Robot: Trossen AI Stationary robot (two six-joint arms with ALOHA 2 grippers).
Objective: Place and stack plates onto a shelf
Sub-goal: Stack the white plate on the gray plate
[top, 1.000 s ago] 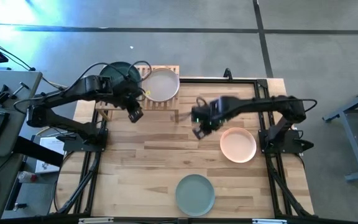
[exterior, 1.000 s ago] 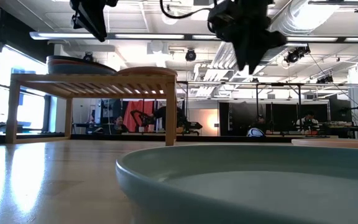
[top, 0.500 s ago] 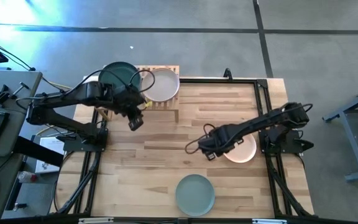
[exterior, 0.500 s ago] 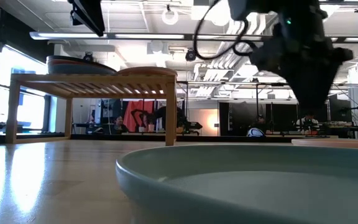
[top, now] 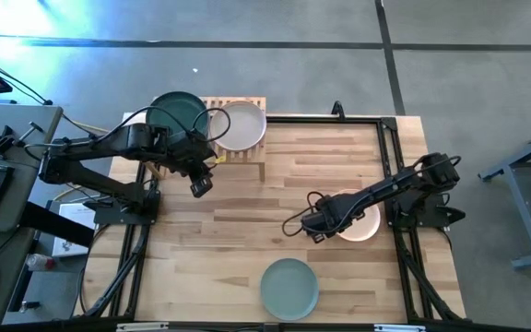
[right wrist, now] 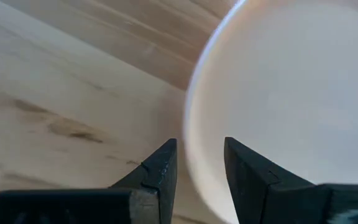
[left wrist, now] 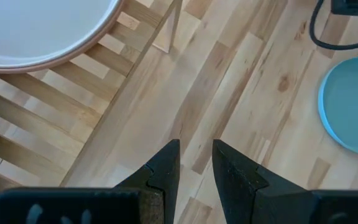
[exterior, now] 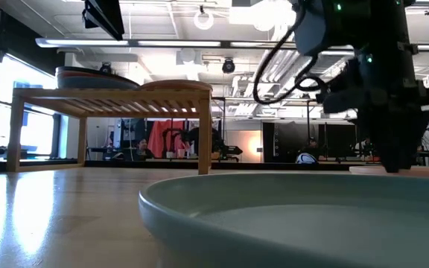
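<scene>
At the upper left of the high view the shelf (top: pixel 233 152) stands at the table's far edge, carrying a dark teal plate (top: pixel 175 112) on its left half and a pale peach-pink plate (top: pixel 241 125) on its right half. Just below the shelf's front edge in that view hangs the left gripper (top: pixel 200 185), its fingers (left wrist: pixel 166 165) a narrow gap apart with nothing between them, over bare tabletop (top: pixel 247 231); its wrist view takes in the slats and the pale plate's rim. Lower in the middle of the high view, near the table's front edge, lies the sage green plate (top: pixel 289 288), which fills the foreground of the low view. Right of centre, the right gripper (top: pixel 313 224) is down at the left rim of another peach-pink plate (top: pixel 358 218) lying on the table; in its wrist view the two fingers (right wrist: pixel 159 171) stand slightly apart, straddling the plate's edge, not clamped on it.
</scene>
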